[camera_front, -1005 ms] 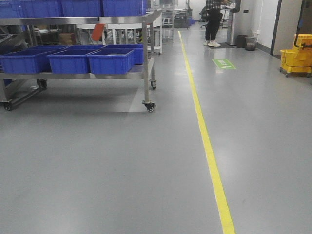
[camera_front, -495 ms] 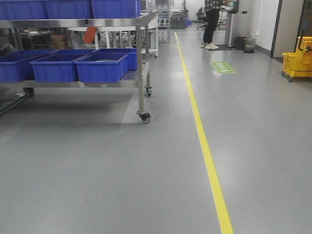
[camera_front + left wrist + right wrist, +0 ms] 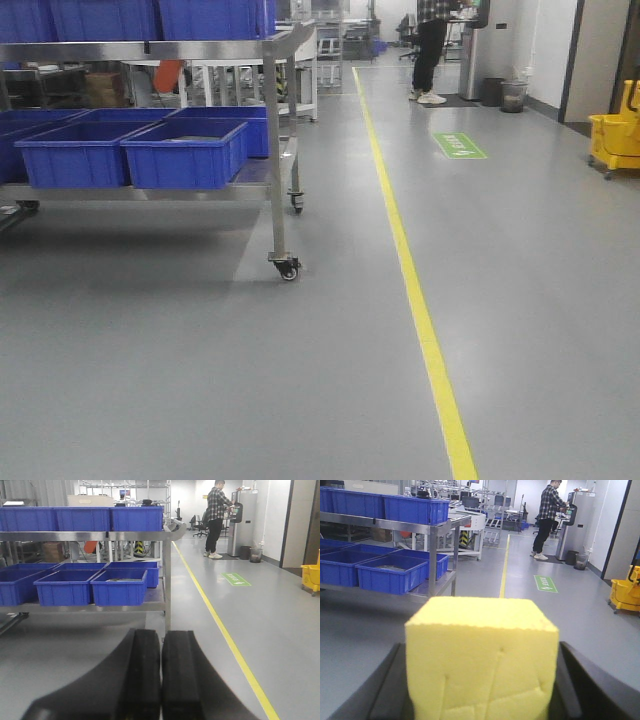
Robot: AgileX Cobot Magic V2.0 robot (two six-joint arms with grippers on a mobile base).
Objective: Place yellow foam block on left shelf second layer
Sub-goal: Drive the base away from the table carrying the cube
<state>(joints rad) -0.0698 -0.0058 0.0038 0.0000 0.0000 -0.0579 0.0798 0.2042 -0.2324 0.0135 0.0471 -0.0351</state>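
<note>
I am holding the block (image 3: 481,650), a matte, fine-grained yellow foam cuboid with sharp edges, clamped in the right gripper (image 3: 482,692). The left gripper (image 3: 161,675) is sitting clenched on nothing, its smooth black jaws touching. Ahead-left, a wheeled steel shelf (image 3: 276,150) is carrying rectangular blue bins (image 3: 185,165).

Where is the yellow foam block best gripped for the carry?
Probably by its two flat, parallel side faces, from the wrist camera's side, as the right hand grips the yellow foam block: it is nearly cubic and sits upright, so they seat squarely.
</note>
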